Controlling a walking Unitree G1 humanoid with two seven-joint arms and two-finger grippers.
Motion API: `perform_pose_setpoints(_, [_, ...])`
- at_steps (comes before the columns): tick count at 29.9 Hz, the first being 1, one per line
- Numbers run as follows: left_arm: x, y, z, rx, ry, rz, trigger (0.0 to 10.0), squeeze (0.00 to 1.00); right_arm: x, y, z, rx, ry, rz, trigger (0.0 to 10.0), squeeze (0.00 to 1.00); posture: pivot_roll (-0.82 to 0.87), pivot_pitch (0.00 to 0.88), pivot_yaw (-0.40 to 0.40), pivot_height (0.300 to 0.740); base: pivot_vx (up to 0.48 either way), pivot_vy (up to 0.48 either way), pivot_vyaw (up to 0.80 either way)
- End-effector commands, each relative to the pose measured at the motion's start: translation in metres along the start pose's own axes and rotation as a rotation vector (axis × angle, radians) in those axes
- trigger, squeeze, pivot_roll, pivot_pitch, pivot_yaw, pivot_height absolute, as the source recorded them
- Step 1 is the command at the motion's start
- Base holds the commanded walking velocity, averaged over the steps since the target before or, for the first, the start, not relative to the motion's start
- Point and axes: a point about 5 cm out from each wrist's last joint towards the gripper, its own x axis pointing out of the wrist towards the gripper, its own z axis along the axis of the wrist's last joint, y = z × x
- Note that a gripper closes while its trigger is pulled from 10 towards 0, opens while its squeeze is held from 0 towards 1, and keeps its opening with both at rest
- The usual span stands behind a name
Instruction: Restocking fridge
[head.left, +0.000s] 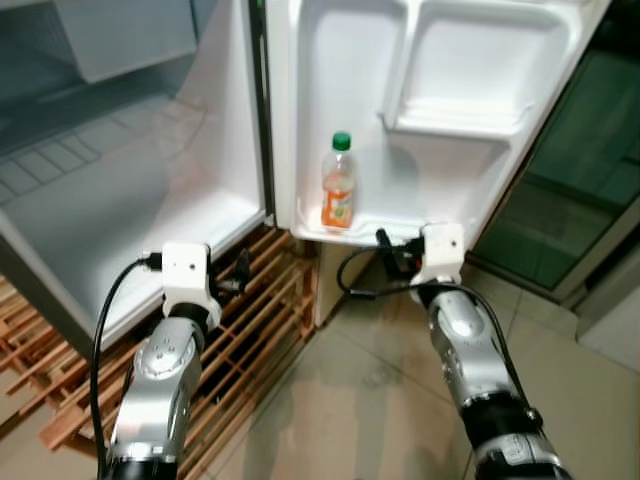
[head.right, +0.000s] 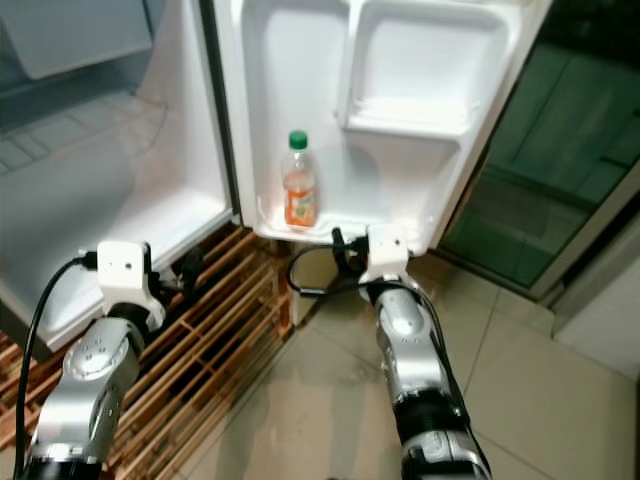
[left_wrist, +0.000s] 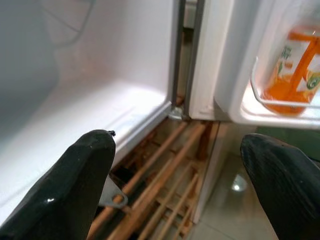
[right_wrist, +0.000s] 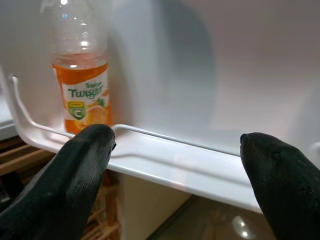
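An open fridge (head.left: 120, 190) fills the left of the scene, its white cavity bare, standing on a wooden slatted pallet (head.left: 255, 320) over a tiled floor (head.left: 370, 400). Low at the near left, the left tool (head.left: 240, 272) hovers above the pallet just in front of the fridge's bottom edge, its two black fingers (left_wrist: 80, 180) spread apart and holding nothing. To its right, the open door (head.left: 300, 120) faces the camera, and on the door's bottom shelf (head.left: 370, 232) a single bottle (head.left: 339, 183) stands upright, at the shelf's left end, behind a thin white rail (right_wrist: 170, 136). The bottle is clear plastic with a green cap, about half full of orange drink, with an orange and white label. Further right, the right tool (head.left: 392, 252) sits just below and in front of that shelf, fingers (right_wrist: 85, 165) wide apart and empty. The bottle lies up and to the left of the right tool, its long axis vertical, and the right arm looks the nearer of the two. At the far right, dark glass panels (head.left: 570, 170) stand beyond the door.
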Motion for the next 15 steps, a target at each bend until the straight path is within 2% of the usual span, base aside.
perform_pose_setpoints(1, [-0.008,-0.002,0.001,-0.016,-0.003,-0.020,10.0,0.00,-0.009,-0.006,0.002,0.002,-0.017,0.008,10.0,0.00,-0.05,0.000,-0.021,0.740,0.000,0.000,0.00])
perform_pose_setpoints(4, [-0.029,-0.003,-0.002,-0.036,0.002,-0.026,10.0,0.00,-0.031,-0.018,-0.004,-0.022,-0.011,-0.016,10.0,0.00,-0.05,0.000,-0.023,0.740,0.000,0.000,0.00])
perform_pose_setpoints(6, [-0.041,-0.001,-0.004,-0.063,-0.001,-0.003,10.0,0.00,-0.043,-0.026,-0.014,-0.002,0.038,-0.039,10.0,0.00,-0.05,0.000,-0.021,0.740,0.000,0.000,0.00])
perform_pose_setpoints(10, [-0.046,-0.001,-0.003,-0.091,-0.022,0.004,10.0,0.00,-0.046,-0.030,-0.019,0.014,0.070,-0.054,10.0,0.00,-0.06,0.000,-0.020,0.740,0.000,0.000,0.00])
perform_pose_setpoints(12, [-0.046,-0.004,-0.003,-0.098,-0.034,-0.006,10.0,0.00,-0.044,-0.031,-0.020,0.016,0.084,-0.056,10.0,0.00,-0.06,0.000,-0.021,0.740,0.000,0.000,0.00])
perform_pose_setpoints(13, [-0.043,-0.010,-0.001,-0.094,-0.058,-0.041,10.0,0.00,-0.039,-0.030,-0.019,0.014,0.094,-0.044,10.0,0.00,-0.06,0.000,-0.019,0.740,0.000,0.000,0.00])
perform_pose_setpoints(15, [-0.042,-0.011,0.000,-0.099,-0.069,-0.048,10.0,0.00,-0.036,-0.029,-0.019,0.015,0.100,-0.042,10.0,0.00,-0.06,0.000,-0.020,0.740,0.000,-0.270,0.00])
